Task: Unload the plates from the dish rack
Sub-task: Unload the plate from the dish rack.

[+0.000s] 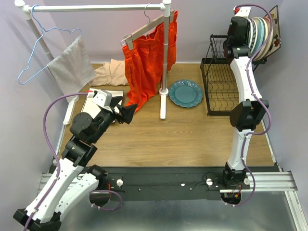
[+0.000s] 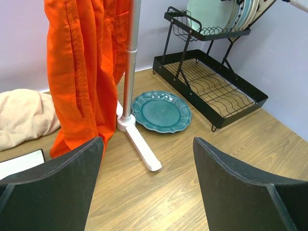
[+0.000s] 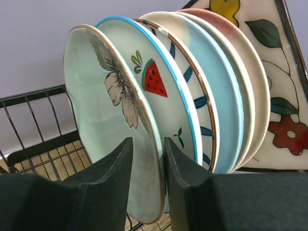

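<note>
The black wire dish rack (image 1: 220, 91) stands at the far right and also shows in the left wrist view (image 2: 211, 89). Several plates (image 1: 262, 31) stand on edge in its upper shelf. In the right wrist view the nearest is the pale mint plate (image 3: 101, 110), then a blue-rimmed watermelon plate (image 3: 166, 101), a blue-striped one (image 3: 195, 86), a light-blue one (image 3: 224, 106), a pink/cream one (image 3: 252, 82) and a square flowered one (image 3: 284, 101). My right gripper (image 3: 148, 161) is closing over the mint plate's rim. A teal plate (image 1: 186, 93) lies flat on the table. My left gripper (image 2: 149, 183) is open and empty, above the table left of centre (image 1: 129, 113).
A white clothes rail (image 1: 165, 62) stands mid-table with its foot (image 2: 139, 142) next to the teal plate. An orange garment (image 1: 144, 62) hangs from it. A grey cloth (image 1: 72, 67), a blue hanger (image 1: 33, 53) and a beige cloth (image 1: 109, 73) are at back left.
</note>
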Available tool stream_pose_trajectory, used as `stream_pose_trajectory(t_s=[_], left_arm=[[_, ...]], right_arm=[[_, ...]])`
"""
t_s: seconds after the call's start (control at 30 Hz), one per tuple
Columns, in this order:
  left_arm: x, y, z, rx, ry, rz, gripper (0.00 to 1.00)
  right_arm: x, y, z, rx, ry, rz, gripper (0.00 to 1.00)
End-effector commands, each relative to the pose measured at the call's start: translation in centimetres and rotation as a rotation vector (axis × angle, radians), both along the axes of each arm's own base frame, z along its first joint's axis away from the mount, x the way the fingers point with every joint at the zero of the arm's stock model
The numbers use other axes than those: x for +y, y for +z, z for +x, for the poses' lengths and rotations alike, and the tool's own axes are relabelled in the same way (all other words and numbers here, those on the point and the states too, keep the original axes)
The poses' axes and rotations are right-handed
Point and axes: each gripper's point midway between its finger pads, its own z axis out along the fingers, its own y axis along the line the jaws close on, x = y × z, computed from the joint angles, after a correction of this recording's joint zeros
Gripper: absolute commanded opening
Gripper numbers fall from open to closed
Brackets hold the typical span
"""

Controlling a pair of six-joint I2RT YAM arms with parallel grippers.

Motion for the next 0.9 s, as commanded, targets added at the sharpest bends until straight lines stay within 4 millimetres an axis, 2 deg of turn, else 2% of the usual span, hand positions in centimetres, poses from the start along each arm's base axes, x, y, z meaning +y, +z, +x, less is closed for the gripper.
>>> stream_pose_trajectory(t_s=[0.0, 0.23, 0.5, 0.53, 0.7, 0.87], left_arm=[[0.5, 0.9, -0.1, -0.036, 0.019, -0.010, 0.84], [0.6, 0.7, 0.0, -0.028, 0.027, -0.003, 0.84], [0.7, 0.9, -0.1, -0.035, 0.027, -0.008, 0.84], [0.7, 0.9, -0.1, -0.035, 0.028, -0.008, 0.84], [0.8, 0.9, -0.1, -0.036, 0.031, -0.008, 0.84], [0.6, 0.8, -0.1, -0.031, 0.024, -0.006, 0.84]], right_arm=[[-0.2, -0.7, 0.9, 0.000, 0.010, -0.017, 0.37], [-0.3, 0.9, 0.9, -0.033, 0.018, -0.045, 0.17], [0.4, 3.4, 0.8, -0.077, 0.083, -0.079, 0.06], [0.2, 3.8, 0.8, -0.087, 0.078, -0.085, 0.01], [0.0, 4.7, 0.6, -0.099, 0.063, -0.109, 0.01], [0.3, 7.2, 0.0, -0.157, 0.081, -0.108, 0.01]])
